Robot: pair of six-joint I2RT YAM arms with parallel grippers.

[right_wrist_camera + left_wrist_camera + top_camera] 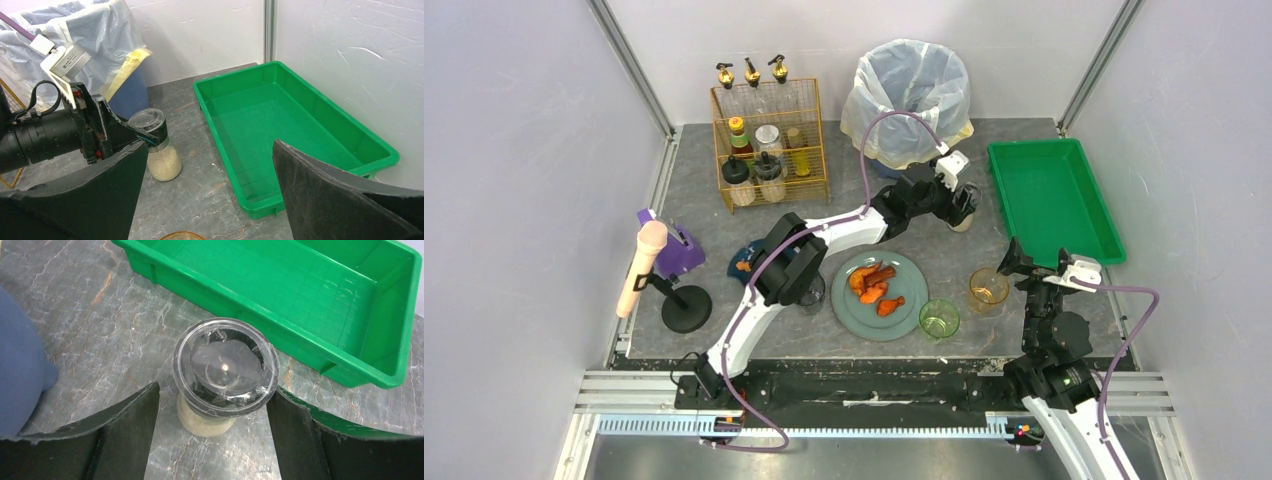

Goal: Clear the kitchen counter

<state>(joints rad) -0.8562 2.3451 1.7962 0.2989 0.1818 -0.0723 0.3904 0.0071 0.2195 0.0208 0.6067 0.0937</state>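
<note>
The kitchen counter is a dark grey veined slab. A shaker jar with a clear lid, black collar and pale grains stands near the green tray. My left gripper is open with its jaws on either side of the jar; the right finger is close to the lid and the left finger stands apart. My right gripper is open and empty, high over the counter beside an amber cup. In the right wrist view the jar and counter show ahead.
An empty green tray sits at the right. A lined bin and a wire rack of bottles stand at the back. A plate with orange food, a green cup, a blue packet and a purple box lie near.
</note>
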